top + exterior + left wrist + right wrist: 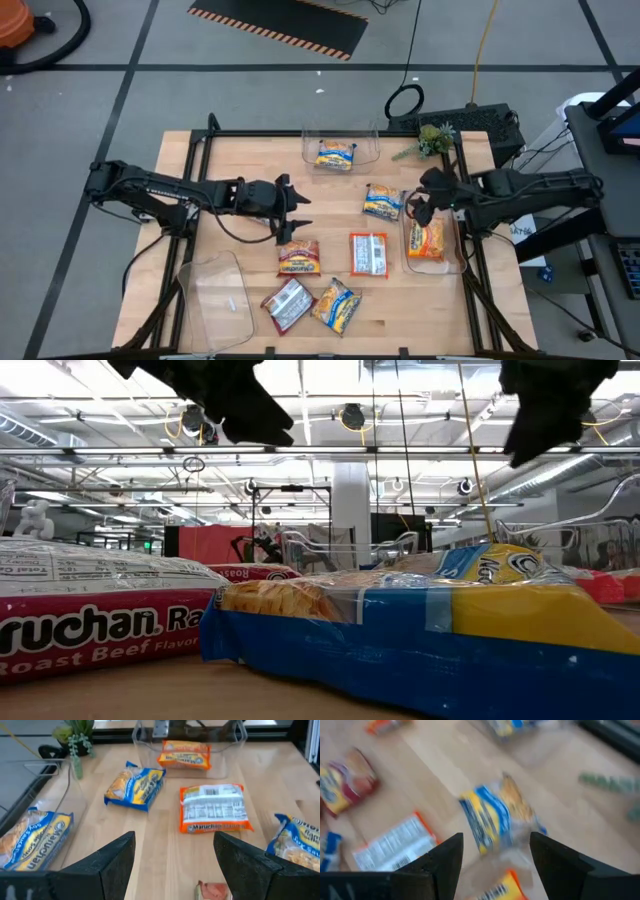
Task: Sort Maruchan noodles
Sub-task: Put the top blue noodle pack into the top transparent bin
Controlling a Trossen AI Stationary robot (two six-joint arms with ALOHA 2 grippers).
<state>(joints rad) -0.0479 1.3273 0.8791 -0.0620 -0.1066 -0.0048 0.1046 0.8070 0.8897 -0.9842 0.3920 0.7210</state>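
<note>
Left pincer (300,210) and right pincer (418,205) part open, empty; Maruchan noodles (368,253): flat glossy orange, blue-yellow, red packets.

Table (250,165): a light wooden top, framed by dark rails, set on a grey floor marked with dark lines.
Far bin (340,135): a clear plastic bin placed at the table's far edge, near the middle.
Right bin (452,262): a clear plastic bin set at the table's right edge.
Near-left bin (215,300): a clear plastic bin laid at the near left corner, at a slant.
Plant (432,140): a small green plant seen at the far right corner of the table.
Hazard mat (280,22): a dark mat with an orange-and-black striped edge, laid on the floor beyond the table.
Cable loop (405,101): a black cable coiled on the floor behind the table.
Room behind: a white ceiling with lights and pipes is seen in the low view.
</note>
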